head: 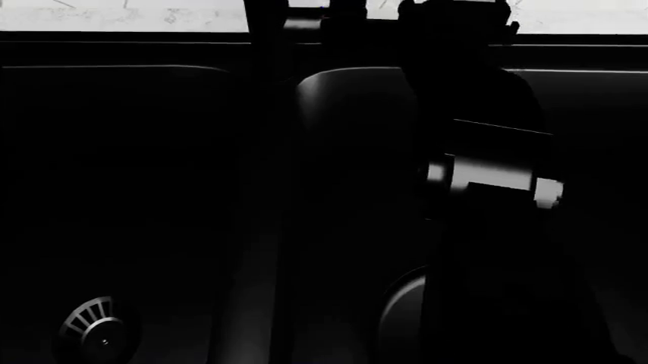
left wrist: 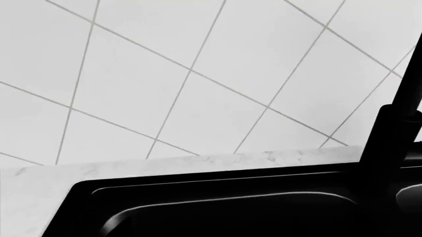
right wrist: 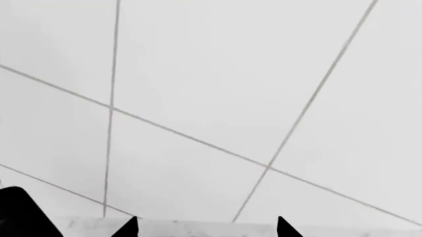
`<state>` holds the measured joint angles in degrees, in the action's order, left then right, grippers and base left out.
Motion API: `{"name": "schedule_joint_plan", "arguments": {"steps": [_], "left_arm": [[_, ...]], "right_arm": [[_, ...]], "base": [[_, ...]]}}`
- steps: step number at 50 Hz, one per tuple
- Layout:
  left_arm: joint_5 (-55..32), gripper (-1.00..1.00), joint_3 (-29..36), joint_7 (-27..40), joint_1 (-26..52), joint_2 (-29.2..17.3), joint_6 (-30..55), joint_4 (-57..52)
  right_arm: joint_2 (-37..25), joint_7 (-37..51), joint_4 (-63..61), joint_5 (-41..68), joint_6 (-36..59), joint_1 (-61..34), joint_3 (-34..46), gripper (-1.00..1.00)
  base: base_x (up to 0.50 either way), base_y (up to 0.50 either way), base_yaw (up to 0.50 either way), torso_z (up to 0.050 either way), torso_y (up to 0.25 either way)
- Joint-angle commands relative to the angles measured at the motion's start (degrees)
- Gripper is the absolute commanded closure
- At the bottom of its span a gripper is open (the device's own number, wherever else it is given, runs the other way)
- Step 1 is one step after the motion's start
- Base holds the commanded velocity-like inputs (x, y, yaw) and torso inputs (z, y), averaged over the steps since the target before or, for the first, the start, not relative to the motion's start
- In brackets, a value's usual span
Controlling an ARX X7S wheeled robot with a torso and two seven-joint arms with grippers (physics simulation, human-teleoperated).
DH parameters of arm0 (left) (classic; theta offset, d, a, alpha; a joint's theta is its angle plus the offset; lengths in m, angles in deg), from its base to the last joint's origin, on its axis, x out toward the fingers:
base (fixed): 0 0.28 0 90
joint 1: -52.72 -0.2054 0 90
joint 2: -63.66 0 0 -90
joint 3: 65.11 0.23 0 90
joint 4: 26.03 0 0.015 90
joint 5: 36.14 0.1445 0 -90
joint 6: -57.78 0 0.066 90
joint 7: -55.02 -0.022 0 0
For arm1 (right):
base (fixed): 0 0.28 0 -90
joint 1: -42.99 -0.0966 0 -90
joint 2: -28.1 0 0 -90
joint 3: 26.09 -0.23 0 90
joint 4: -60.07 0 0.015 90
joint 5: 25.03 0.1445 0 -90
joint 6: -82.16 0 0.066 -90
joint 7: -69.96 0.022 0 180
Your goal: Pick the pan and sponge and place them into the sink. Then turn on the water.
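Black and dim, the sink (head: 152,189) fills nearly the whole head view, its two basins split by a dark divider, with a round silver drain strainer (head: 93,330) low in the left basin near the view's front edge. A pale curved shape in the right basin, partly behind the arm, is too dark to identify, so I cannot tell where the pan or the sponge lie. The right arm (head: 491,174) reaches forward over the right basin toward the sink's back rim, where a strip of pale marbled countertop (head: 121,15) shows. In the right wrist view, two black fingertips (right wrist: 128,228) stand apart against the white tiled wall (right wrist: 218,89), so the right gripper (right wrist: 207,229) has its jaws spread, holding nothing. The left wrist view shows the sink's back corner, the countertop edge and the slim dark faucet (left wrist: 396,123) rising at the rim; the left gripper itself does not appear.
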<state>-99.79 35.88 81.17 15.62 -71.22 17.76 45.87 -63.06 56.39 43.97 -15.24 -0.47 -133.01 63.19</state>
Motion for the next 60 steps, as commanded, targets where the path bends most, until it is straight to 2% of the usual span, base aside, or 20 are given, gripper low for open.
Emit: {"name": "schedule_joint_plan", "arguments": {"steps": [1, 2, 13, 27, 44, 60], "left_arm": [[0.2, -1.00, 0.2, -0.1, 0.1, -0.1, -0.1, -0.1], [0.3, -1.00, 0.3, 0.0, 0.1, -0.2, 0.0, -0.1], [0.4, -1.00, 0.4, 0.1, 0.1, -0.2, -0.1, -0.1], [0.1, -1.00, 0.5, 0.3, 0.2, -0.3, 0.1, 0.0], [-0.2, -1.00, 0.8, 0.3, 0.5, -0.4, 0.5, 0.0], [-0.5, -1.00, 0.9, 0.6, 0.6, -0.5, 0.7, 0.1]], "right_arm": [[-2.5, 2.2, 0.5, -3.3, 0.0, 0.8, -3.0, -1.00], [-2.5, 2.7, 0.5, -3.2, -0.2, 0.7, -3.2, 1.00], [-2.3, 1.0, 0.4, -2.8, 0.7, -0.4, -3.3, 1.00], [-2.3, 0.1, -6.3, -2.9, 2.7, 2.1, -2.3, 1.00], [-1.6, 1.7, -26.4, -0.1, 11.0, 12.2, -2.5, 1.00], [-1.9, 3.4, -32.4, 1.1, 13.9, 15.0, -0.8, 1.00]], "base": [[0.00, 0.00, 0.00, 0.000, 0.000], [0.00, 0.00, 0.00, 0.000, 0.000], [0.00, 0.00, -0.01, 0.000, -0.001], [0.00, 0.00, -0.01, 0.000, -0.001], [0.00, 0.00, -0.01, 0.000, -0.001], [0.00, 0.00, -0.01, 0.000, 0.000]]}}
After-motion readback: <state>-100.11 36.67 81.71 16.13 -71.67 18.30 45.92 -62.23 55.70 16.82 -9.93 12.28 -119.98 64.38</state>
